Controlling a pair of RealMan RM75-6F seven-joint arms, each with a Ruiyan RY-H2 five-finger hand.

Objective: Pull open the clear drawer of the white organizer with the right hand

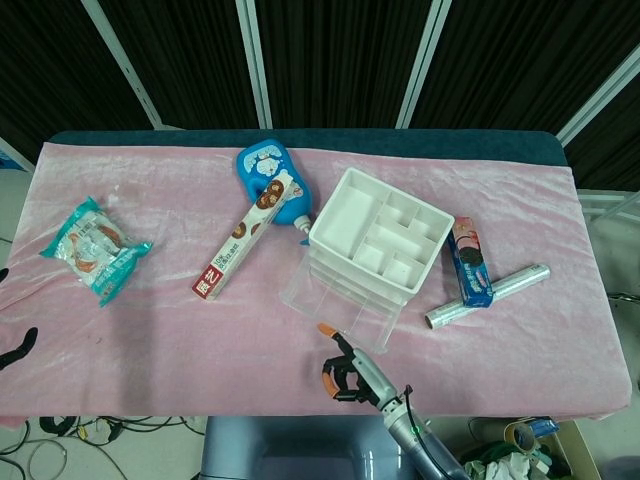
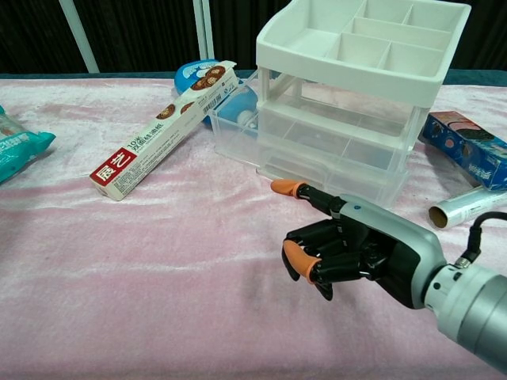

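Note:
The white organizer (image 1: pixel 378 235) stands right of the table's middle, its divided top tray (image 2: pixel 360 39) uppermost. A clear drawer (image 1: pixel 340 310) sticks out of its front toward the near table edge; in the chest view the clear drawer (image 2: pixel 333 162) juts out below the tray. My right hand (image 2: pixel 348 249) hovers low over the pink cloth just in front of it, one finger stretched toward the drawer's lower front edge and the others curled in on nothing. From above, the right hand (image 1: pixel 348 372) sits near the table's front edge. Only dark fingertips of my left hand (image 1: pixel 15 345) show, spread apart at the far left.
A long red-and-white box (image 1: pixel 238 245) leans on a blue bottle (image 1: pixel 265 170) left of the organizer. A teal snack pack (image 1: pixel 95 248) lies far left. A blue cookie pack (image 1: pixel 470 260) and a silver roll (image 1: pixel 488 296) lie to the right.

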